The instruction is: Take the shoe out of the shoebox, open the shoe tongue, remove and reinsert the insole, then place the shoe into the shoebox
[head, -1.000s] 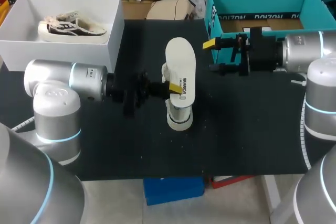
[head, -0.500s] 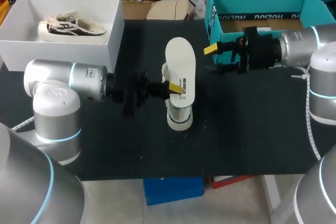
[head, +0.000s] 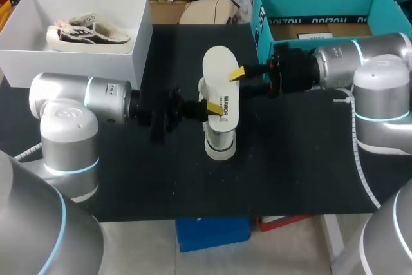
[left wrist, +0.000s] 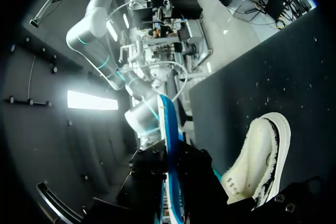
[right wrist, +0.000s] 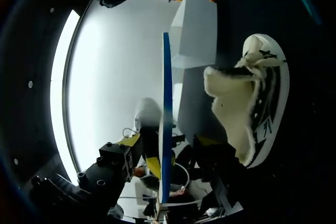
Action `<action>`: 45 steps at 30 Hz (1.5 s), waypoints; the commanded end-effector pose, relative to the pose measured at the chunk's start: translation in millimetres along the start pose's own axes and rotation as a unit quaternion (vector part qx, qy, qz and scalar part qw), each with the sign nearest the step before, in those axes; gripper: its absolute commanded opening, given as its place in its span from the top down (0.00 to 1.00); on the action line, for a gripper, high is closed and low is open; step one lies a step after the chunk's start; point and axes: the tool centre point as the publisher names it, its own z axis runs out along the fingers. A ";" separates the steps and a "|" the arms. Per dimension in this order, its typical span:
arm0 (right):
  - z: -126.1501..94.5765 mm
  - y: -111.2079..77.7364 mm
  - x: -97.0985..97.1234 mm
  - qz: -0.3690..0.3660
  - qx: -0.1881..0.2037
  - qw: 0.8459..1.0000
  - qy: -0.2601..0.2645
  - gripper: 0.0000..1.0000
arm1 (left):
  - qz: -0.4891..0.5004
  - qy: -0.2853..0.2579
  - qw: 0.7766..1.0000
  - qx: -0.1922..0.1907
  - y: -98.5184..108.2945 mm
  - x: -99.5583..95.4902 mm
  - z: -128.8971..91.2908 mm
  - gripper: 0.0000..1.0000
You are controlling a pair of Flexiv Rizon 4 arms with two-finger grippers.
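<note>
A white insole (head: 221, 75) hangs flat over the middle of the black table, with my left gripper (head: 212, 108) shut on its near half. Straight under it the cream shoe (head: 219, 143) stands on the mat. My right gripper (head: 242, 78) has come in from the right and is open, one yellow finger over the insole's right edge and the dark one below it. In the left wrist view the insole (left wrist: 169, 145) shows edge-on, the shoe (left wrist: 260, 161) beside it. The right wrist view has the insole (right wrist: 166, 103) edge-on ahead of the gripper, the shoe (right wrist: 247, 103) to one side.
A white shoebox (head: 122, 62) stands at the back left with a second, dark-and-cream shoe (head: 87, 32) lying in it. A teal box (head: 261, 14) stands at the back right, close behind my right arm.
My right arm has moved left from the teal box to the insole's right edge, and its fingers have drawn closer together. The left arm, insole and shoe have not moved.
</note>
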 end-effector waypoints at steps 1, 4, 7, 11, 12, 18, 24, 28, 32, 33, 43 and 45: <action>8.0 -0.9 1.5 -0.002 -0.008 1.000 -0.002 0.40 | 0.001 0.002 1.000 0.000 -0.5 0.0 1.2 1.00; 11.0 0.5 4.4 -0.004 -0.009 1.000 -0.003 0.47 | 0.001 0.002 1.000 0.000 -0.5 0.0 1.2 1.00; 13.6 2.4 6.6 -0.008 -0.006 1.000 -0.003 0.50 | 0.001 0.002 1.000 0.000 -0.5 0.0 1.2 1.00; 12.8 5.6 8.6 -0.011 -0.007 1.000 -0.012 0.84 | 0.001 0.002 1.000 0.000 -0.5 0.0 1.2 1.00; 12.6 5.8 9.1 -0.011 -0.008 1.000 -0.020 1.00 | 0.001 0.002 1.000 0.000 -0.5 0.0 1.2 1.00; 12.6 5.8 9.1 -0.011 -0.008 1.000 -0.020 1.00 | 0.001 0.002 1.000 0.000 -0.5 0.0 1.2 1.00; 12.6 5.8 9.1 -0.011 -0.008 1.000 -0.020 1.00 | 0.029 0.082 0.996 -0.037 -2.1 -29.1 -21.6 0.00; 12.6 5.8 9.1 -0.011 -0.008 1.000 -0.020 1.00 | 0.018 0.150 0.988 -0.035 -15.1 -50.3 -52.5 0.00; 12.6 5.8 9.1 -0.011 -0.008 1.000 -0.020 1.00 | -0.026 0.249 0.968 -0.014 -33.8 -63.6 -78.0 0.00; 12.6 5.8 9.1 -0.011 -0.008 1.000 -0.020 1.00 | -0.039 0.269 0.962 -0.015 -37.7 -66.8 -82.9 0.00; 12.6 5.8 9.1 -0.011 -0.008 1.000 -0.020 1.00 | -0.069 0.496 0.865 -0.034 -34.7 -92.7 -87.8 0.00; 12.6 5.8 9.1 -0.011 -0.008 1.000 -0.020 1.00 | -0.059 0.511 0.857 -0.030 -28.9 -98.4 -80.7 0.00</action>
